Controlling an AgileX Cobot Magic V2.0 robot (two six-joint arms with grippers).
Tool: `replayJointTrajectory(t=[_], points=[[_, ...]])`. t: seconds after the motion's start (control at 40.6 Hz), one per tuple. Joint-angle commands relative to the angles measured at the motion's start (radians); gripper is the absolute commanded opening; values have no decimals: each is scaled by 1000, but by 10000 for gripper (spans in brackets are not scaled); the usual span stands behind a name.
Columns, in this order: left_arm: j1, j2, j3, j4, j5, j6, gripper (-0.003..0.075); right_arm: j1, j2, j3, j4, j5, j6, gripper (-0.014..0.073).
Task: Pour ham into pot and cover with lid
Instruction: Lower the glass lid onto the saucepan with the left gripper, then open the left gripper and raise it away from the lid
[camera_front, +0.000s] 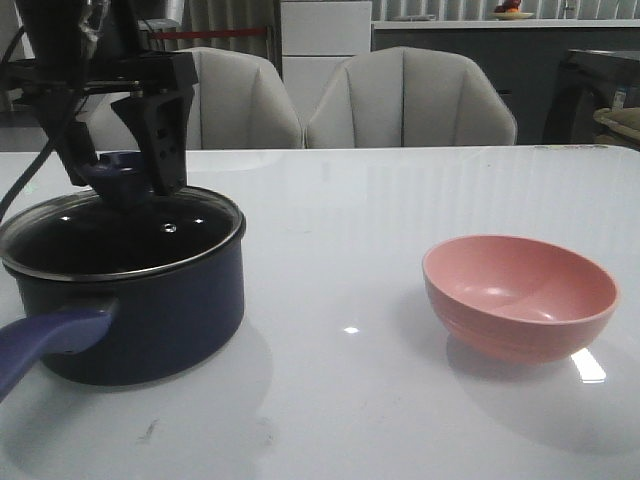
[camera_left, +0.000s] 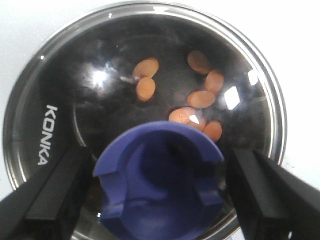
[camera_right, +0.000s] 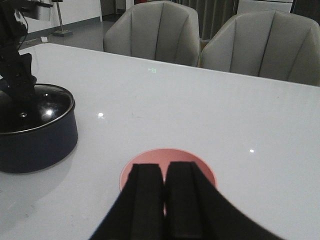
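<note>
**Off-task items around the table**

A round pink plastic bowl (camera_front: 519, 294) stands upright on the glossy white table (camera_front: 400, 200), toward its right side, with nothing visible inside. Behind the table's far edge stand two pale grey upholstered chairs (camera_front: 410, 100), side by side. Farther back sits a white cabinet (camera_front: 325, 40), and a dark counter (camera_front: 470, 60) runs along the rear wall.

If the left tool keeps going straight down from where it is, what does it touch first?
Most likely the lid's knob, which sits between the open fingers of the left tool. The lid already rests on the pot, ham visible beneath. How far the fingers are from the glass is unclear.
</note>
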Motion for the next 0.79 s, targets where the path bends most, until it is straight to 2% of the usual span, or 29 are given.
replayJointTrajectory(t=[0.0, 0.247, 0.394, 0.764], points=[[-7, -67, -43, -14, 53, -1, 577, 2, 10, -29, 2, -81, -7, 162], [2, -210, -17, -12, 30, -1, 577, 2, 10, -29, 2, -81, -7, 162], [6, -364, 76, -12, -96, -1, 576, 2, 10, -29, 2, -81, -7, 162], [6, -854, 442, -12, -454, -1, 575, 2, 10, -29, 2, -88, -7, 162]])
